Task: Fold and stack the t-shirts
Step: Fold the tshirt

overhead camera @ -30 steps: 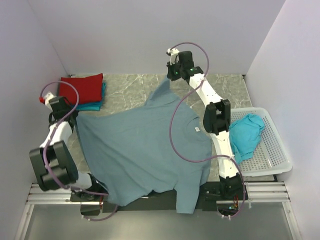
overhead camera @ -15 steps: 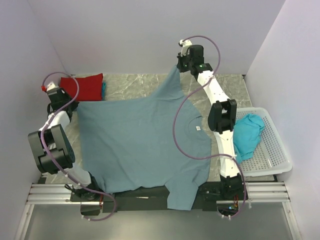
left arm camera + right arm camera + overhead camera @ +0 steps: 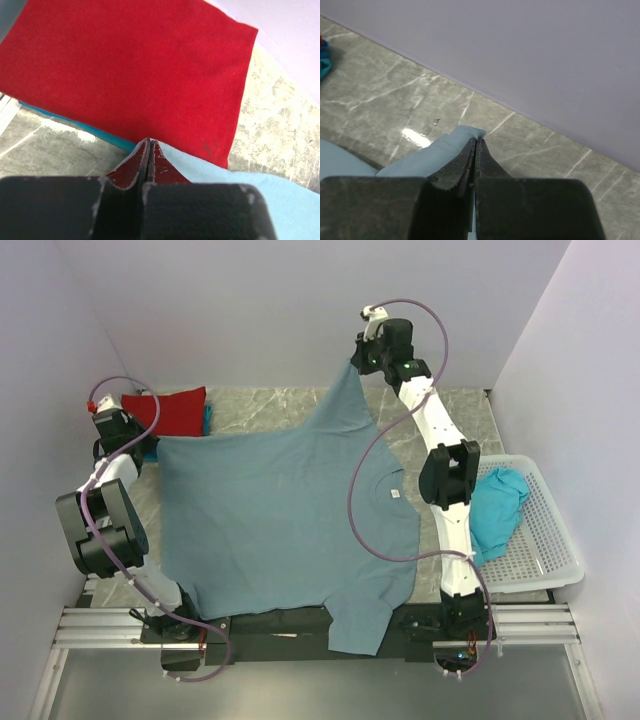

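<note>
Two tools grip one garment between them. We see the left tool (image 3: 143, 443) at the far left of the worktop (image 3: 260, 410), clenched on a corner of the slate-blue t-shirt (image 3: 280, 510). In its wrist view the jaws are pressed tight together (image 3: 149, 145), with the pale blue cloth (image 3: 260, 200) gathered at their tip.

The right tool (image 3: 358, 362) sits high at the far side near the back wall, also clenched on the same shirt. It draws the shirt's far edge up into a narrow peak. From that wrist we make out a hemmed edge of the fabric (image 3: 430, 155) caught between the closed jaws (image 3: 475, 142), above the marbled worktop (image 3: 380, 100).

Between the two grips the shirt lies spread wide across most of the worktop. Its collar points right toward the right arm, and the white neck label (image 3: 395, 495) shows there. One sleeve hangs over the near edge between the arm bases.

Behind the left tool we find the red t-shirt (image 3: 170, 410) folded flat in the far left corner. It rests on a folded turquoise t-shirt (image 3: 207, 418), whose edge peeks out below the red one (image 3: 125, 65) as a thin strip (image 3: 90, 129).

At the right, a crumpled teal t-shirt (image 3: 495, 505) sits in the white basket (image 3: 560, 560), beside the right arm.
</note>
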Controlling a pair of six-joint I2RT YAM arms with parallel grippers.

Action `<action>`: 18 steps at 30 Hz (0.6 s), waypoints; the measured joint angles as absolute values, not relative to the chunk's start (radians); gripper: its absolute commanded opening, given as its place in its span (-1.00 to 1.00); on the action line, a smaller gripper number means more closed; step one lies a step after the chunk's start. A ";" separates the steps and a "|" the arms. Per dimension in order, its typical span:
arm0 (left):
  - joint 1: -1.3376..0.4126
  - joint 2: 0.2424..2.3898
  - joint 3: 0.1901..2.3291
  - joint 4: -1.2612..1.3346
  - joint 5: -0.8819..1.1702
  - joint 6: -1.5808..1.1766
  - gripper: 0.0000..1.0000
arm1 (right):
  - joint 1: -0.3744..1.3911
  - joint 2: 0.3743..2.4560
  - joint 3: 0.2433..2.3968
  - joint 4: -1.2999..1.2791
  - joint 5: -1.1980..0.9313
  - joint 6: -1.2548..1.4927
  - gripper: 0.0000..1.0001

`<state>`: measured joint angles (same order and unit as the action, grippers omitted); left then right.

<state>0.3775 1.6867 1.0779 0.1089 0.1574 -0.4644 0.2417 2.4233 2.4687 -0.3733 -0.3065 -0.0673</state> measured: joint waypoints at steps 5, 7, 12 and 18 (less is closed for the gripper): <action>0.383 1.685 1.056 0.113 0.161 -0.459 -0.99 | 0.238 2.321 2.374 -0.381 -0.352 -0.060 -1.00; 0.386 1.683 1.048 0.117 0.161 -0.456 -0.99 | 0.233 2.270 2.327 -0.383 -0.374 -0.059 -1.00; 0.390 1.661 1.005 0.162 0.165 -0.453 -0.99 | 0.208 2.113 2.148 -0.372 -0.435 -0.065 -1.00; 0.394 1.608 0.922 0.226 0.173 -0.453 -0.99 | 0.197 1.943 1.892 -0.343 -0.500 -0.083 -1.00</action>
